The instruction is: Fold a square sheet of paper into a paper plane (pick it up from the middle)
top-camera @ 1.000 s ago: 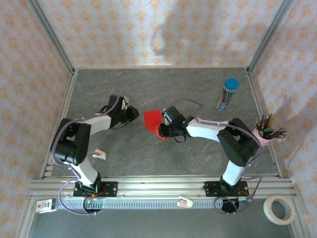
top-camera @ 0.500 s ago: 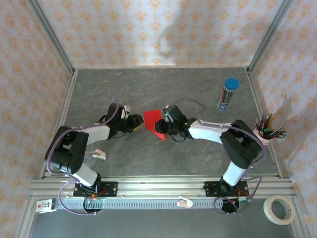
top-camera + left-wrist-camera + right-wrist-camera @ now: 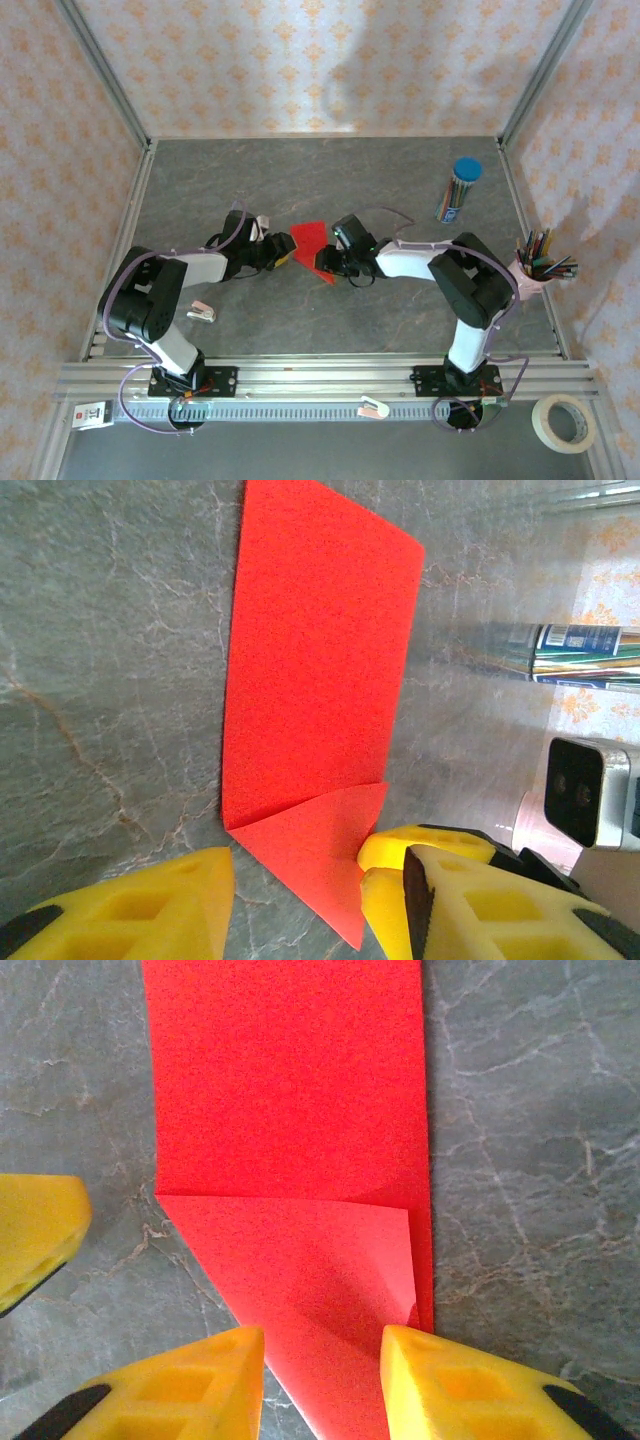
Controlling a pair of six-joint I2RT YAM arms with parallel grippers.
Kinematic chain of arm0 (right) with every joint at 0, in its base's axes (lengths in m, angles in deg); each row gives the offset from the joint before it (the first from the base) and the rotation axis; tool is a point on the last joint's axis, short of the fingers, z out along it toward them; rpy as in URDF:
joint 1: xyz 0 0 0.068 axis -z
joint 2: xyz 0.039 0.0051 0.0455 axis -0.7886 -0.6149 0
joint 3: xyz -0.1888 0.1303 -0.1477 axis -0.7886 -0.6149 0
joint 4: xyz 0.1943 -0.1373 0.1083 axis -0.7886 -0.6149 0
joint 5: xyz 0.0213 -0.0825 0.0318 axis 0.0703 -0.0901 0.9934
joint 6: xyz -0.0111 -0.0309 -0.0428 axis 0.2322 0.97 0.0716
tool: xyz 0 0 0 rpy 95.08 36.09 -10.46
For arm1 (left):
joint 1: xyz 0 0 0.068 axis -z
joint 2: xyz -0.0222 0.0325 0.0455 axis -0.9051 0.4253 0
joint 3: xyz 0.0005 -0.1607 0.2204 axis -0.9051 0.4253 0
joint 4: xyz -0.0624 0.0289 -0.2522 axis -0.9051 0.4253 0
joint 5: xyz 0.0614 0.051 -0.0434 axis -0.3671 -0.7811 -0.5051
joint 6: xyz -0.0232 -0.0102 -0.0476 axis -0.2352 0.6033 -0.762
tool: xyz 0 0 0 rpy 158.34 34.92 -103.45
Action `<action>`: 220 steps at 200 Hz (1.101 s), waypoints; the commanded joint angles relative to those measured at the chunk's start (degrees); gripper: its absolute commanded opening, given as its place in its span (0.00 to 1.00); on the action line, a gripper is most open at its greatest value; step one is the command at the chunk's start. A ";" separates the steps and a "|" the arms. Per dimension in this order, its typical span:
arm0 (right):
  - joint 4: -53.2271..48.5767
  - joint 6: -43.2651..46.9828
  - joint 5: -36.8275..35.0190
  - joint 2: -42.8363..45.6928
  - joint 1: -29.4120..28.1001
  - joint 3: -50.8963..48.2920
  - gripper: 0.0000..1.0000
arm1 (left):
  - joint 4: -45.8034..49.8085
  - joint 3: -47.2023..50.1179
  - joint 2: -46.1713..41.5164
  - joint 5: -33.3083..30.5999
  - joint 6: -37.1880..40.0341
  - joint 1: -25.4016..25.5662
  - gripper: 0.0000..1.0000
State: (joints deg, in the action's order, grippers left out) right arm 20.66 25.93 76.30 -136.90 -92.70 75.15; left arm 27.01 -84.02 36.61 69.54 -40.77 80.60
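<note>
Left wrist: pencil tube [image 3: 570, 652] beyond paper [image 3: 315, 660]

Top camera looks steeply down from behind; both wrist cameras sit close over the grey marbled desk [image 3: 520, 1110], sharing the bright red paper sheet [image 3: 290, 1080].

I find no word, number or brand that I can read. The tube of coloured pencils [image 3: 578, 652] wears a blue band with pale print in my left wrist view, but it is too blurred to make out. A small white tag [image 3: 92, 414] at the near left corner of the frame carries dark print and a red mark, too small to read.
</note>
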 commanded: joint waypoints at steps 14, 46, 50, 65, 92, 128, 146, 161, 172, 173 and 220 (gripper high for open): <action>-0.62 -1.01 0.10 -1.23 0.73 -1.63 0.35 | 3.01 -1.07 1.38 -1.81 -0.38 0.49 0.47; -0.09 -1.63 1.09 -1.59 1.16 -2.76 0.35 | 4.37 -2.03 2.47 -2.29 -0.40 1.75 0.43; -0.07 -1.72 1.16 -1.59 1.18 -2.86 0.35 | 4.42 -2.12 2.71 -2.36 -0.42 1.93 0.42; 0.17 -1.92 1.46 -1.70 1.23 -3.11 0.34 | 4.42 -2.55 3.46 -2.59 -0.74 2.42 0.38; 0.08 -1.85 1.47 -1.79 1.27 -3.20 0.34 | 4.78 -3.60 4.96 -2.87 -0.98 3.29 0.36; -0.04 -1.60 1.36 -2.06 1.27 -3.14 0.33 | 4.71 -4.79 5.57 -2.43 -0.84 3.48 0.33; -0.15 -1.42 1.11 -2.11 1.27 -3.12 0.33 | 4.61 -5.17 5.00 -2.10 -0.55 3.48 0.31; -0.31 -1.32 1.00 -2.06 1.26 -3.14 0.32 | 4.30 -5.24 4.51 -1.43 -0.32 3.40 0.30; -0.24 -1.29 0.94 -2.11 1.27 -3.23 0.32 | 3.70 -5.06 4.16 -0.94 -0.52 3.22 0.30; -0.24 -1.29 0.98 -2.12 1.27 -3.23 0.32 | 3.62 -5.00 4.16 -0.85 -0.55 3.22 0.30; -0.24 -1.04 0.90 -2.09 1.27 -3.49 0.31 | -2.66 -2.95 4.20 3.84 -2.96 1.29 0.29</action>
State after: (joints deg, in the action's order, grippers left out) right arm 23.22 24.62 78.47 -137.04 -91.58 73.66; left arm 29.63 -87.78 41.47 69.78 -41.82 83.18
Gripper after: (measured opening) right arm 0.313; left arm 0.291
